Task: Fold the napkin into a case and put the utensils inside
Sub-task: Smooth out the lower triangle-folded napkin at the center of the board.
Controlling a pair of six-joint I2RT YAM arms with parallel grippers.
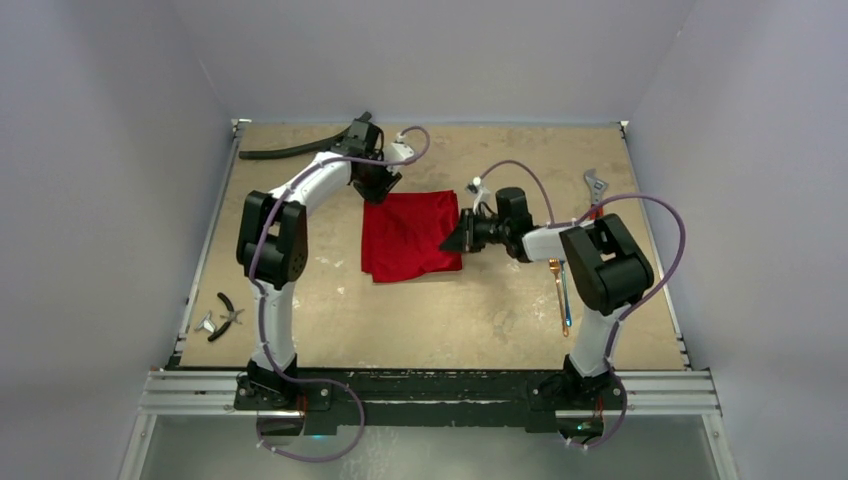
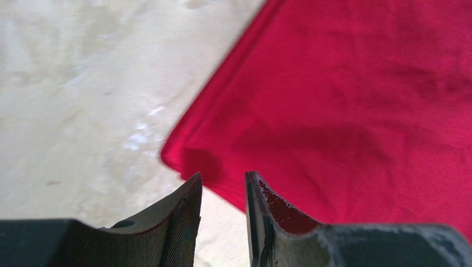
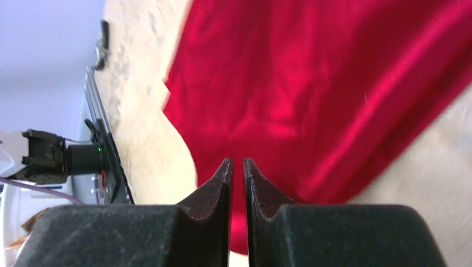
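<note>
napkin: red cloth (image 1: 405, 236), roughly square and creased, flat on the worktop (image 1: 450, 325), centre and a bit toward 12; not a narrow pouch
napkin edge: in the left wrist view the 11 o'clock corner (image 2: 183, 153) shows a doubled hem
left claw: (image 1: 380, 185) over the napkin's 11 o'clock corner, pointing down
left claw state: tips apart, clear gap (image 2: 222, 178), nothing between them; the cloth corner lies just past the tips
right claw: (image 1: 453, 240) at the napkin's 3 o'clock edge, reaching in from the 3 o'clock side
right claw state: tips almost together (image 3: 238, 161) with only a thin slit; red cloth shows in the slit, and I cannot tell if it is pinched or just lying behind
utensils: slim metal pieces (image 1: 561, 295), gold fork head toward 12 and bluish handle toward 6; on bare worktop at 4 o'clock of the napkin, well apart from it, just beside the right arm's elbow
wrench: (image 1: 594, 188) at 2 o'clock near the far right edge
hose: black, curved (image 1: 285, 153), far edge at 11 o'clock, beside the left arm's wrist
pliers: (image 1: 230, 314) at 8 o'clock near the left rail
</note>
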